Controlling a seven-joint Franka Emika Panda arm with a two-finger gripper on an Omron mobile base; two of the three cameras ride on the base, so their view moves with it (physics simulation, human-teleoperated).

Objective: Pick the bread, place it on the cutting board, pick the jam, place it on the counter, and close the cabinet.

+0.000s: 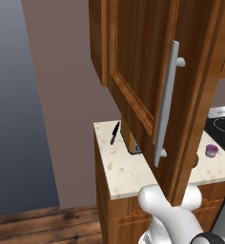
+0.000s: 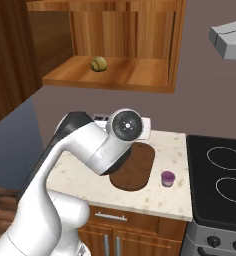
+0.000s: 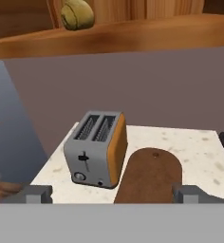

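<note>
The bread (image 2: 98,64) is a small golden bun lying on the lower shelf of the open wall cabinet (image 2: 110,75); the hand view shows the bread (image 3: 77,14) at the top, well above the fingers. My gripper (image 3: 112,193) is open and empty, with its fingertips (image 3: 35,193) wide apart low in front of the counter. The dark brown cutting board (image 2: 135,167) lies bare on the beige counter (image 2: 80,175), and the cutting board (image 3: 149,175) sits between my fingertips. The purple jam (image 2: 167,178) stands on the counter just right of the board. The cabinet door (image 1: 133,71) is swung open.
A silver toaster (image 3: 97,148) stands left of the board. A black knife (image 1: 115,132) lies near the counter's back left corner. A black stovetop (image 2: 225,175) adjoins the counter on the right, under a range hood (image 2: 230,40). The door's long silver handle (image 1: 167,102) hangs close above my arm.
</note>
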